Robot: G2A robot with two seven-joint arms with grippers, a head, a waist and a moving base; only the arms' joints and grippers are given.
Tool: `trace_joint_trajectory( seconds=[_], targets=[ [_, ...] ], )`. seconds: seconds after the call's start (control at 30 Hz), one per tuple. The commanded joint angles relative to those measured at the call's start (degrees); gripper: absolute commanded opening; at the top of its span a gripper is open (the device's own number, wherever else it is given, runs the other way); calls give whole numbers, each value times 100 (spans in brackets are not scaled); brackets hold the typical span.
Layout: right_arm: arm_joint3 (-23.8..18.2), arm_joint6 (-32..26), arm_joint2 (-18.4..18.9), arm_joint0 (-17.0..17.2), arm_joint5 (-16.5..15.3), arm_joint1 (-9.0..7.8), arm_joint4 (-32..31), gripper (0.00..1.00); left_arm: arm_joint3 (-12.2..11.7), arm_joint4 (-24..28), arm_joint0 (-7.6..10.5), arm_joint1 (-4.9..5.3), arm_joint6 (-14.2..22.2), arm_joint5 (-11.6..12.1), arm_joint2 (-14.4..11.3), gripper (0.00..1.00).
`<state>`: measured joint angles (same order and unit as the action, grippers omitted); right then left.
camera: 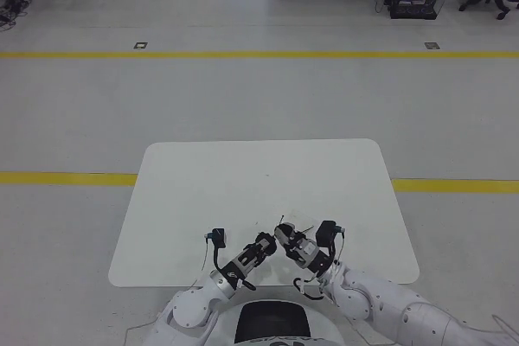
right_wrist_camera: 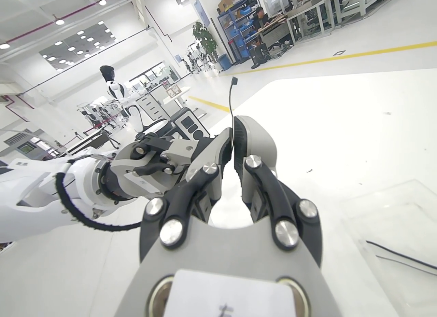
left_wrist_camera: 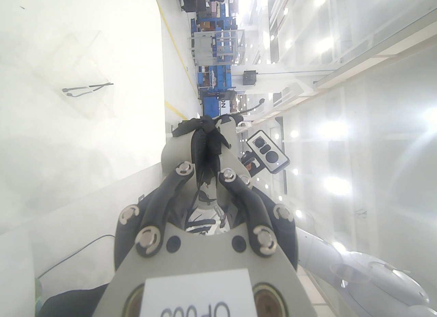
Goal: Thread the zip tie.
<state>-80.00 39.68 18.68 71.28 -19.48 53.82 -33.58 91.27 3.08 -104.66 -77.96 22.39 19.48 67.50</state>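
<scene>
the right gripper [right_wrist_camera: 233,134] is closed tight on the zip tie [right_wrist_camera: 231,103]. it holds the strap low down, so the little head end sticks up past the tips. both grippers sit tip to tip over the near edge of the table [camera: 242,173]. the left gripper [camera: 266,241] looks closed too, pressed right against the right one, but i cannot tell if it grips the other end of the tie. the step looks like passing the tie from the right gripper to the left one. to do it well, hold the tie firm so it does not spin, go slow, and let go with the right only when the left has it. the strap is bendy, so gripping near its end should help. more ties [left_wrist_camera: 87,87] lie in a clear tray [left_wrist_camera: 92,48] nearby.
</scene>
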Motion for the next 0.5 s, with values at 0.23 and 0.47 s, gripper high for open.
trace_joint_trajectory(
  seconds=[0.23,0.47],
  targets=[
    [38,382,164,139,0,-170,-239,100,0,0,0,0,0,0,0,0],
    [39,414,159,180,0,-322,-536,100,0,0,0,0,0,0,0,0]
  ],
)
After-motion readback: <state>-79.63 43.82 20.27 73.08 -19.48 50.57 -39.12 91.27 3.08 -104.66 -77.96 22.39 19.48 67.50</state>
